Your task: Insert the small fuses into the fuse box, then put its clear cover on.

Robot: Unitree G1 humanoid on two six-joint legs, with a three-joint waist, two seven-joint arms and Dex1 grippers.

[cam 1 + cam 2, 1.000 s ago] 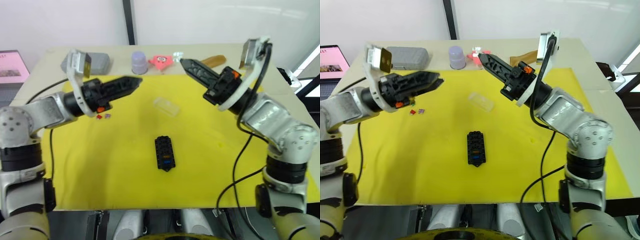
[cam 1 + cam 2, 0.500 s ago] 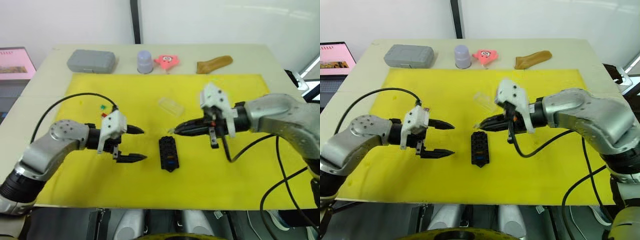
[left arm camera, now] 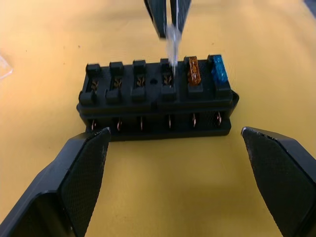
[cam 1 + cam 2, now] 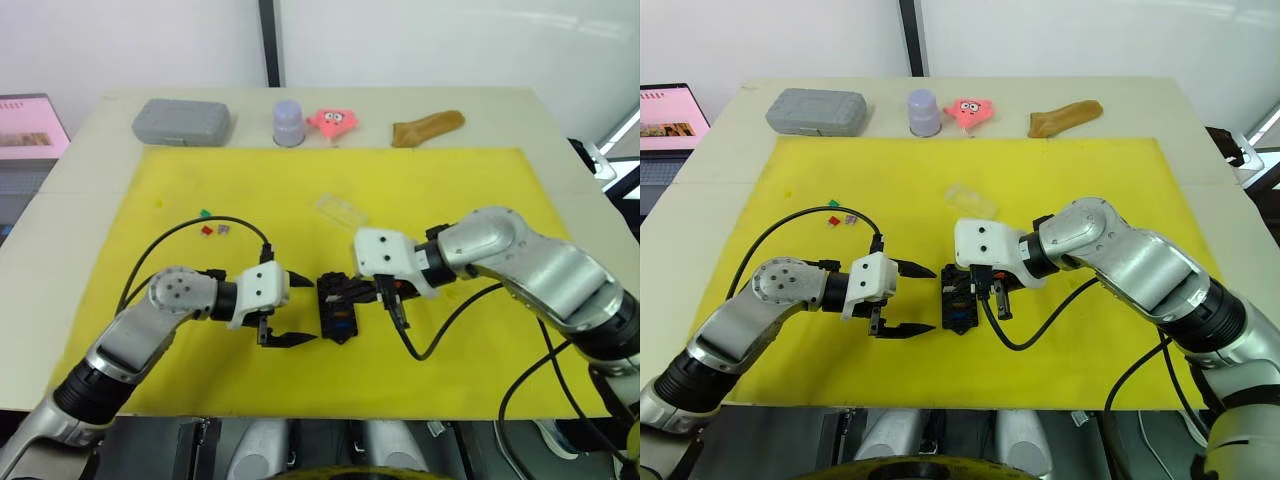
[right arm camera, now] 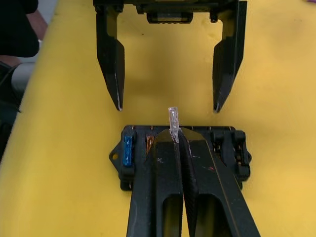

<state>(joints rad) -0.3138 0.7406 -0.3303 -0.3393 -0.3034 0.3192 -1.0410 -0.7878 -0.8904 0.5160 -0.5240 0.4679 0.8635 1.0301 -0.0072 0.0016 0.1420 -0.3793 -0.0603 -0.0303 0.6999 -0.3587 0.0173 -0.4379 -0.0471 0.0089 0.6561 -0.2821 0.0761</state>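
The small black rectangular plastic fuse box (image 3: 157,98) lies mid-mat on the yellow mat (image 4: 450,190), amber and blue fuses seated at one end. The right gripper (image 5: 174,129), closed, pinches a pale translucent fuse (image 3: 172,42) above a slot. The left gripper (image 4: 290,310) stands open just beside the box. The clear plastic cover (image 4: 339,211) lies apart, farther back.

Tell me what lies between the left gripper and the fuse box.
Only bare yellow mat, in the left wrist view, separates the left gripper from the fuse box.
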